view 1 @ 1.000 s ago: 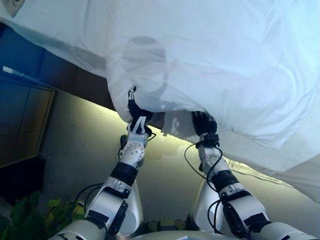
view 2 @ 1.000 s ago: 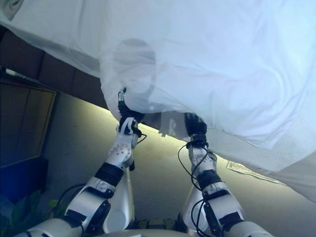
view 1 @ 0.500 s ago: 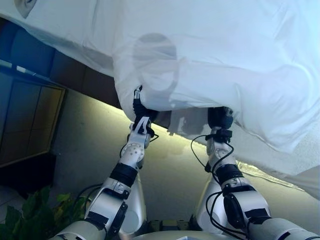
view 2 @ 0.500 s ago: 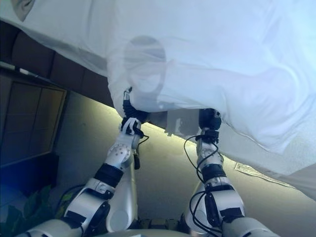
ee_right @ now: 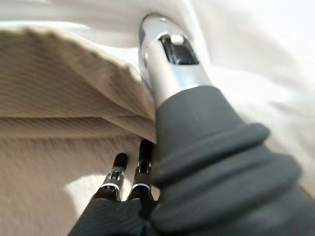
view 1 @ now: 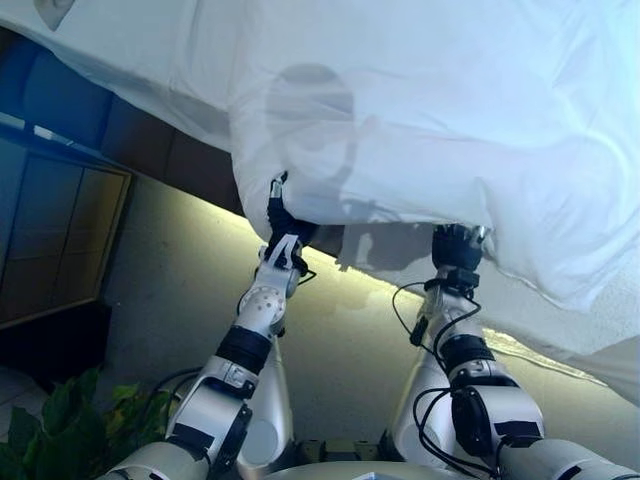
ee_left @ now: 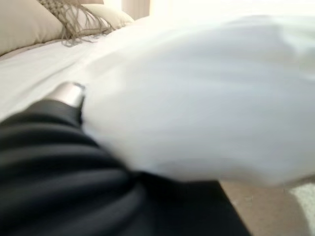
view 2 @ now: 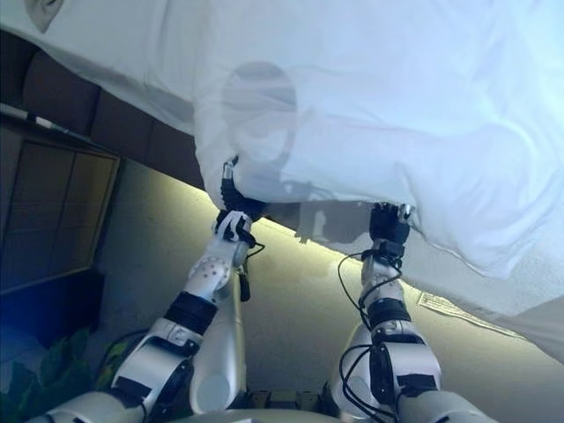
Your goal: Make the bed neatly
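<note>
A white duvet (view 1: 430, 110) fills the upper part of both eye views and its near edge hangs lifted over the floor. My left hand (view 1: 283, 225) is up under that edge at the left, and the cloth covers it in the left wrist view (ee_left: 197, 113). My right hand (view 1: 457, 247) is at the edge further right. In the right wrist view its thumb (ee_right: 167, 54) lies on the white cloth (ee_right: 246, 59) with the fingertips (ee_right: 118, 164) below, open around the edge. A beige ribbed cover (ee_right: 59, 83) lies under the duvet.
A dark bed side panel (view 1: 60, 110) and a wooden cabinet (view 1: 50, 240) stand at the left, with a green plant (view 1: 60, 430) at the lower left. Beige carpet (view 1: 340, 340) lies below my arms. Beige pillows (ee_left: 29, 24) show at the bed's head.
My right hand has slid to the right along the duvet's edge, away from my left hand, with its fingers open. The left hand has stayed about in place.
</note>
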Robot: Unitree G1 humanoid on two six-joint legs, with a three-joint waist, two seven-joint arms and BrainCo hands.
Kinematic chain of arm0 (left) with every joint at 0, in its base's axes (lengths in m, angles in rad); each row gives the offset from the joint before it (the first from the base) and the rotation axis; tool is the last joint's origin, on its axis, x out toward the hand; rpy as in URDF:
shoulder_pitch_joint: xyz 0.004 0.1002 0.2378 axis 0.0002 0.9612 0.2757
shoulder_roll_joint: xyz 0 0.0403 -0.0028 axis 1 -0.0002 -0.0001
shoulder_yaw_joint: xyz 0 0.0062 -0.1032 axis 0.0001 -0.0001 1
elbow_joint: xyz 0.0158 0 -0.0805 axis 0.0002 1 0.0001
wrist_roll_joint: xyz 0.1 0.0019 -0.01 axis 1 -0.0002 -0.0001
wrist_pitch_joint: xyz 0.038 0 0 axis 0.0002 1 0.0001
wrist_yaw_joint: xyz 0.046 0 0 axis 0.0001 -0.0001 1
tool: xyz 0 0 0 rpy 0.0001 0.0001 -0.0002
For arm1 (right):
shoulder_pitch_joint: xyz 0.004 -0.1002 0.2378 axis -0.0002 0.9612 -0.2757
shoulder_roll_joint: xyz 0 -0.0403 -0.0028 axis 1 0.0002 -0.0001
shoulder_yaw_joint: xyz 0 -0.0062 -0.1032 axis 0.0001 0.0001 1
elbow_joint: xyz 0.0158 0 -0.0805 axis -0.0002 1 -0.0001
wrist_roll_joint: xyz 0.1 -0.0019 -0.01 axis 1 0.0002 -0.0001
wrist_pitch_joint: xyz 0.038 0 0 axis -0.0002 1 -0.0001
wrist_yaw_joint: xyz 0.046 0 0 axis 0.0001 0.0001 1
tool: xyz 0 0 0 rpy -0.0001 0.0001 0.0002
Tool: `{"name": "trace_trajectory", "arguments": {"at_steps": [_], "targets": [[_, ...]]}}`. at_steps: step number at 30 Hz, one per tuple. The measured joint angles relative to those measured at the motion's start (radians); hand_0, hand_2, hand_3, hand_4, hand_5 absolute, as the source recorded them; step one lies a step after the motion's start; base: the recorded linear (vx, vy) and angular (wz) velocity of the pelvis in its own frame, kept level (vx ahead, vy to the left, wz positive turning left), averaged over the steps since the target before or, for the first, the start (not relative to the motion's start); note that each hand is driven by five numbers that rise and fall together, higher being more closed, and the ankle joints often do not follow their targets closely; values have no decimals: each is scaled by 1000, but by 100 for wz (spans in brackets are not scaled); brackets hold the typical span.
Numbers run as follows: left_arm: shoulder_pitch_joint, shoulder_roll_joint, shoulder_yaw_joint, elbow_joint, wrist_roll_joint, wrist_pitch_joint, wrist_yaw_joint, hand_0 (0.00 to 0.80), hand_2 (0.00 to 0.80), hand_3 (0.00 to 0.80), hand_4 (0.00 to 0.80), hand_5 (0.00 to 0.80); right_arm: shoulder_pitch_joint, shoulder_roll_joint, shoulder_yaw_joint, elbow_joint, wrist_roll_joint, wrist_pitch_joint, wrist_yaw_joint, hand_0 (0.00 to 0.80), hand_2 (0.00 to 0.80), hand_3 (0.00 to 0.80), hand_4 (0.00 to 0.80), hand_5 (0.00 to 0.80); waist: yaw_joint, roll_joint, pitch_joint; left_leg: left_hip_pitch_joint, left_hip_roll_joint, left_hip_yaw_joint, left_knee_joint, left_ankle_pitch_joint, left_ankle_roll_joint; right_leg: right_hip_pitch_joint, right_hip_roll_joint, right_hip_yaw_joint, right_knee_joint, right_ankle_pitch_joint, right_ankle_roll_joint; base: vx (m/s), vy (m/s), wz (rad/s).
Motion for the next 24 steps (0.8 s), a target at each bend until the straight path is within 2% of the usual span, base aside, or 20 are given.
{"name": "trace_trajectory", "arguments": {"at_steps": [5,12,17,24], "targets": [[30,28,41,-16,-1,-14,-13,800,800,800,800,800,44,6,-64,27,10,7,41,0,0,0,0,0,-24,0,0,-7,1,23,10,-2,-2,-1,-4,7,-16,10,1,-10,88,-1],[52,45,59,-21,-1,-17,-33,800,800,800,800,800,61,-4,-89,13,10,6,31,0,0,0,0,0,-24,0,0,2,7,51,14,-2,-2,1,-3,24,-35,29,0,2,19,-6],[63,49,88,-23,0,-14,-47,800,800,800,800,800,71,-23,-160,16,10,3,-5,0,0,0,0,0,-22,0,0,7,23,52,2,-2,-2,0,14,25,-39,29,0,-15,-80,-6],[65,71,126,-23,11,-6,-52,800,800,800,800,800,93,-107,-237,18,20,1,-5,0,0,0,0,0,-22,-1,-1,9,45,44,-8,4,-8,-1,35,7,-35,26,4,-18,-110,-4]]}}
